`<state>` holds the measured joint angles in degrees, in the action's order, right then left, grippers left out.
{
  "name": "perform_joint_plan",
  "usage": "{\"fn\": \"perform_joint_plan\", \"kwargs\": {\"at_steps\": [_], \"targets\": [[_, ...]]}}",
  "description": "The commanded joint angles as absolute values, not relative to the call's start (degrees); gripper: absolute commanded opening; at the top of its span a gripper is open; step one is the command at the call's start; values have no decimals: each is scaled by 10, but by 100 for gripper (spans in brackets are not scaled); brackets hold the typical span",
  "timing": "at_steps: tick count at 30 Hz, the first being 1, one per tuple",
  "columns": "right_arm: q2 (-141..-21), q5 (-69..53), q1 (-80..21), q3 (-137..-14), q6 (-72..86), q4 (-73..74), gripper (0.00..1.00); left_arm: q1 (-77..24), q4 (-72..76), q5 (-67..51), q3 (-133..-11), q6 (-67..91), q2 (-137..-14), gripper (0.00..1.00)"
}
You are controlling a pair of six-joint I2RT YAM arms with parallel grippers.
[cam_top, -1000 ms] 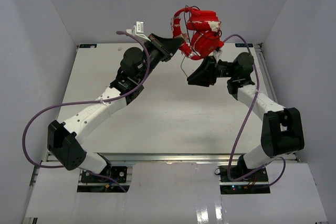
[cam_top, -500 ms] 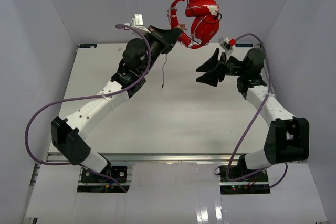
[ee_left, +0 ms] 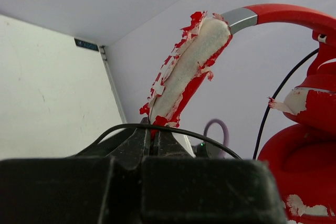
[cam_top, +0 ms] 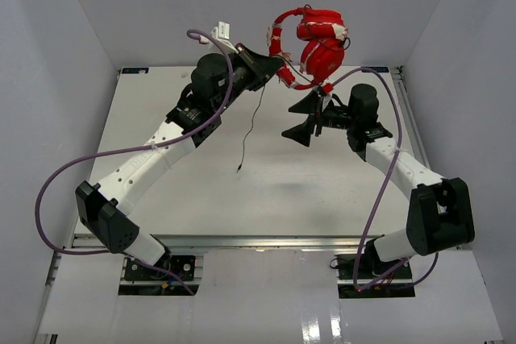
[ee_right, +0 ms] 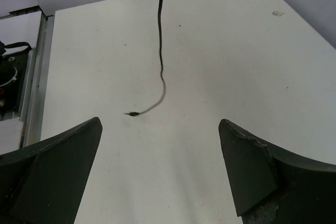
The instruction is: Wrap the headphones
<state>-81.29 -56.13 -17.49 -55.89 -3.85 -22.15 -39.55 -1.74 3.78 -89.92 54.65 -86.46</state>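
Headphones (cam_top: 318, 42) aloft, our left hand (cam_top: 278, 60) clamped on headband (ee_left: 186, 72); right hand (cam_top: 302, 118) spread, empty. Risk: dangling cable (cam_top: 251, 122) swings, we miss it.

The left gripper (cam_top: 272, 62) grips the red headphones (cam_top: 321, 46) by the headband, raised over the far edge of the white table (cam_top: 266, 199). Their thin black cable (cam_top: 255, 114) dangles with the plug (cam_top: 239, 169) at its end. The right gripper (cam_top: 292, 121), fingers spread wide, hovers just below the ear cups.
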Motion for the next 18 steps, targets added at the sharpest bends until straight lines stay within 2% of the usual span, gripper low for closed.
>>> {"fn": "perform_joint_plan", "kwargs": {"at_steps": [1, 4, 10, 15, 18], "targets": [[-833, -620, -171, -525, 84, -421, 98, -397, -51, -47, -937, 582, -826, 0], [-855, -615, -173, -530, 139, -494, 98, -397, -59, -99, -921, 597, -815, 0], [-917, -553, -172, -613, 157, -495, 98, -397, -50, -138, -890, 636, -799, 0], [-978, -514, -173, -724, 73, -423, 98, -397, -47, -168, -905, 656, -809, 0], [-992, -544, -174, -749, 52, -408, 88, -396, -46, -172, -907, 662, -811, 0]]}}
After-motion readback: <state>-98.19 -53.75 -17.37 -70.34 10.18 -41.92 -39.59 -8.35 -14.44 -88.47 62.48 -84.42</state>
